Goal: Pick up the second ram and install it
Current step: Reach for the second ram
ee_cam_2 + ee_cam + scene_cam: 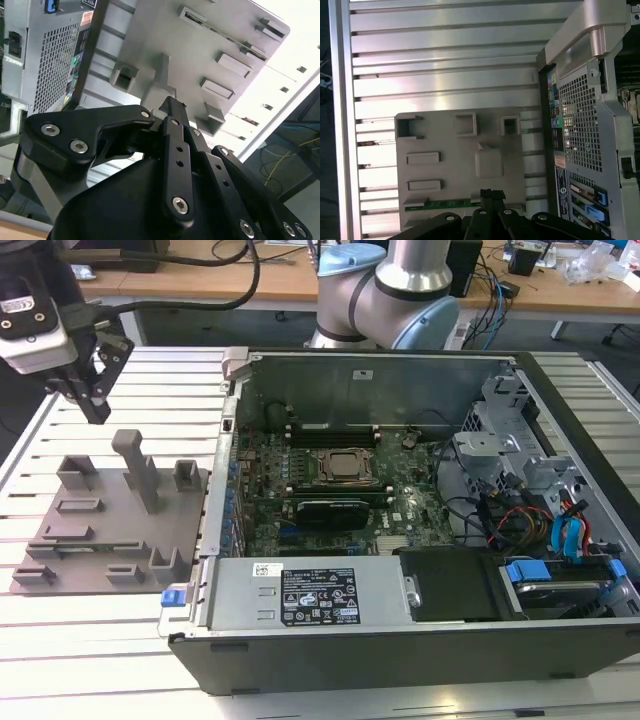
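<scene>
Closest to the exterior camera is the dark near wall of the open computer case [400,660]. The case stands on the slatted metal table [90,670], taking up its middle and the side at the exterior view's right. Just inside that wall lies the grey power supply [310,595] with its label. Beside it is a drive bay [550,580] with blue tabs and loose cables. Past these the green motherboard [410,495] lies flat, with a black-shrouded card [335,512] in front of the processor socket [345,468].

Towards the table edge at the exterior view's left, just beside the case's rear panel, lies a grey holder plate [100,535]. It carries low blocks and one tall post [135,465]. The second ram [447,203] shows as a thin green strip in the first wrist view. It rests in a slot of this plate, parallel to the table's front edge, on the near side of the post and of two flat blocks [423,158].

The gripper [98,410] hangs in the air well above the plate, touching nothing on it. In both wrist views its two black fingers are pressed together with nothing between them.

Farther back, the arm's [400,285] grey and blue joints rise behind the case's far wall. Beyond them stand wooden desks [200,280] strewn with cables.
</scene>
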Action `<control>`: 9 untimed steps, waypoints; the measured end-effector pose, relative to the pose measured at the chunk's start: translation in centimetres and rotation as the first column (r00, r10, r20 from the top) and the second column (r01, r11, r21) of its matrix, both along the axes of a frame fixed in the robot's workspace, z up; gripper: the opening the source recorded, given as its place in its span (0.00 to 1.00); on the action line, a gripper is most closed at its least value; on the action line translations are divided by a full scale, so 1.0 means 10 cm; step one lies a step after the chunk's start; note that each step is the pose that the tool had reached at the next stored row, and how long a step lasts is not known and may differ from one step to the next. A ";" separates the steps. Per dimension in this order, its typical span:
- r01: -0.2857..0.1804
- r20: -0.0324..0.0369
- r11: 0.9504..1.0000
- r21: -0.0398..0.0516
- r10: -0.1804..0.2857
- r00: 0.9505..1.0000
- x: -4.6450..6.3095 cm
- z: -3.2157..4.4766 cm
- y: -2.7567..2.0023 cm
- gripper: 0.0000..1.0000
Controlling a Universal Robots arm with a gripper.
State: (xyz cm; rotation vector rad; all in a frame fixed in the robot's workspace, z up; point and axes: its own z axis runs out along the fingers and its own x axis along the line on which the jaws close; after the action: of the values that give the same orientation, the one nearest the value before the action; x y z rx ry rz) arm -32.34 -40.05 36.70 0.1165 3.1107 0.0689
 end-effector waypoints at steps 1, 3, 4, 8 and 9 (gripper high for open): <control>0.000 0.000 1.000 0.000 0.000 1.000 -0.02 -0.009 -0.010 0.10; 0.000 0.000 1.000 0.000 0.000 1.000 -0.06 -0.024 -0.031 0.10; 0.000 0.000 1.000 0.000 0.000 1.000 -0.10 -0.035 -0.052 0.10; 0.000 0.000 1.000 -0.007 0.000 1.000 -0.21 -0.053 -0.201 0.10; -0.001 0.000 1.000 -0.014 0.001 1.000 -0.22 -0.053 -0.222 0.10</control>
State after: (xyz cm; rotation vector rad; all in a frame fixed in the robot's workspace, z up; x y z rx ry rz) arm -34.50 -42.27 36.17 0.1142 3.1106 0.0467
